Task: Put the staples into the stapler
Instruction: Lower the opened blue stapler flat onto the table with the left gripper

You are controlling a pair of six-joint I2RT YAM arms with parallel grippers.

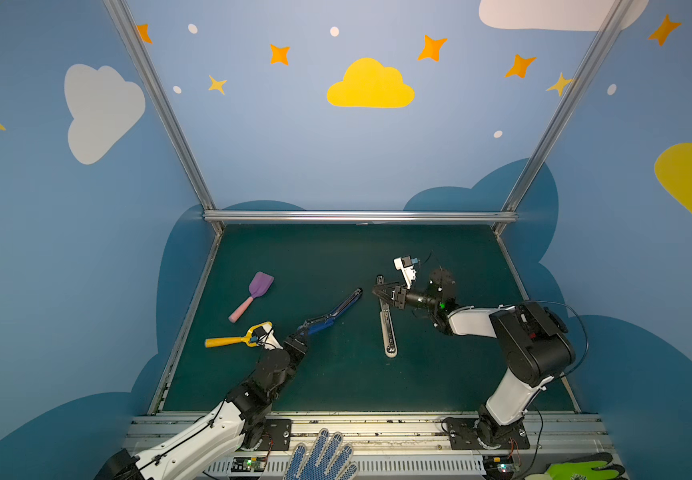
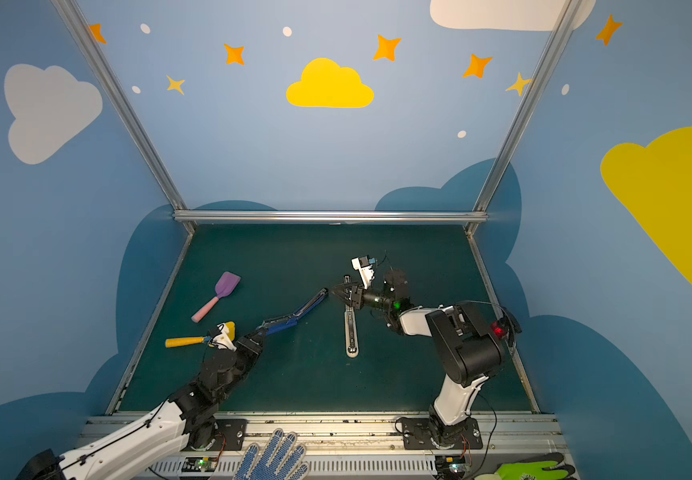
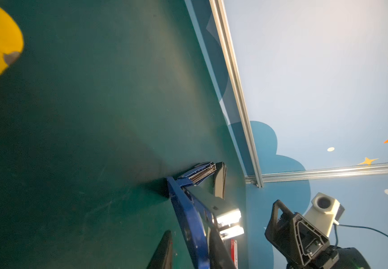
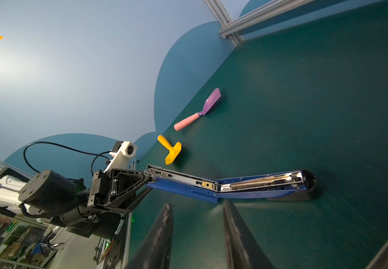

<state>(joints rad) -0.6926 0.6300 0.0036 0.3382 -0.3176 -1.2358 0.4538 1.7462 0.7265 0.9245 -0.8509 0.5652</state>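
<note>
A blue stapler (image 1: 336,311) (image 2: 298,309) lies folded open on the green mat, its magazine channel bare in the right wrist view (image 4: 246,184). My left gripper (image 1: 304,326) (image 3: 190,235) straddles its near end. One finger (image 3: 163,249) stands clear of the blue side, so the jaws are open. Behind that end a thin red and white sliver (image 3: 233,250) shows. My right gripper (image 1: 375,291) (image 4: 197,205) hangs open and empty by the stapler's far tip, above a second, silver stapler (image 1: 387,328) lying opened flat.
A purple spatula with a pink handle (image 1: 252,297) and a yellow tool (image 1: 228,341) lie at the left of the mat. Metal frame rails (image 1: 360,216) edge the mat. A blue dotted glove (image 1: 321,457) and a green glove (image 1: 581,469) rest on the front rail.
</note>
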